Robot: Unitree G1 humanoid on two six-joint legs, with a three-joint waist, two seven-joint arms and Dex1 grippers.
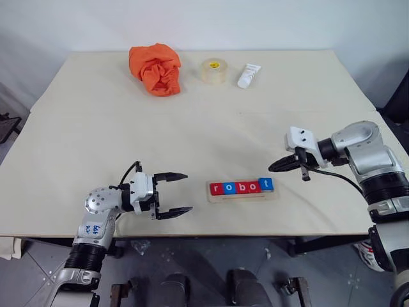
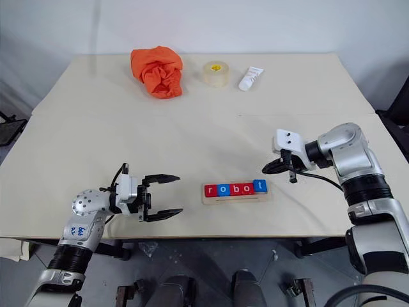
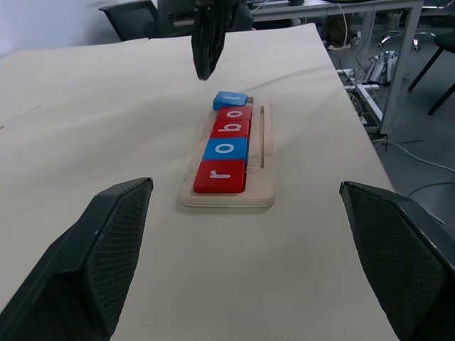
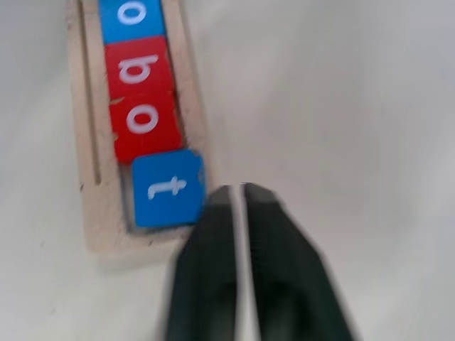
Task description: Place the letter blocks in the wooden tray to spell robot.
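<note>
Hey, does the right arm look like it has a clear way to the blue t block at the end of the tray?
Probably yes. The right gripper hangs just beside the blue t block, fingers shut, with bare table between them. The block sits slightly askew at the tray's end, so nudging looks easy; grasping would need the fingers opened.

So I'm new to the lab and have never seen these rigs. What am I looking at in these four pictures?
A two-armed robot stands at a table. Two pictures come from its head, one from each wrist. The left gripper is open and holds nothing. The right gripper is shut and empty, next to the blue t block. The letter blocks read "robot" in the wooden tray, with the t sitting a bit crooked. At the table's far side lie an orange cloth, a tape roll and a white tube.
</note>
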